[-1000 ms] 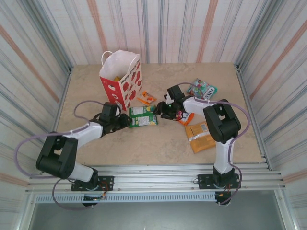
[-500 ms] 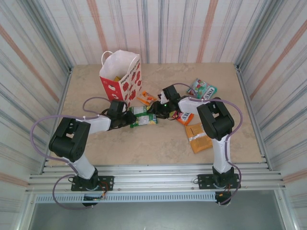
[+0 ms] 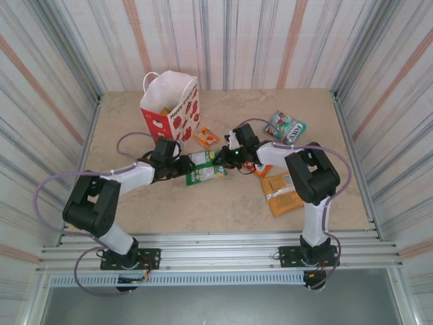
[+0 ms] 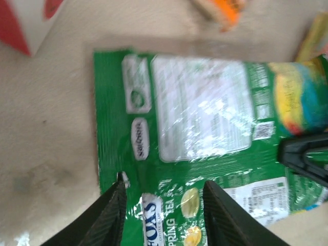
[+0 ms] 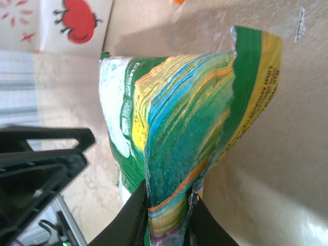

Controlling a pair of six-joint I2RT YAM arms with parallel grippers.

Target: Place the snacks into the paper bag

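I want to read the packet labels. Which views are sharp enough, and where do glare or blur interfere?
Left wrist: the green packet is smeared by blur, with white glare on its pale panel. Right wrist: its striped foil is crisp, the paper bag behind soft. Top external: evenly lit and sharp, but print too small.

Top view: L arm [image 3: 101, 200] comes up from its base at 7 o'clock, elbow bent, forearm low and running toward 3 o'clock. L gripper [image 3: 185, 165] points 3 o'clock, fingers apart. R arm [image 3: 312, 177] comes up from 5 o'clock and folds over, forearm toward 9 o'clock. R gripper [image 3: 222, 158] faces the L one, fingers pinched on the edge of a green packet [image 5: 195, 128]. Tips near each other, not touching.
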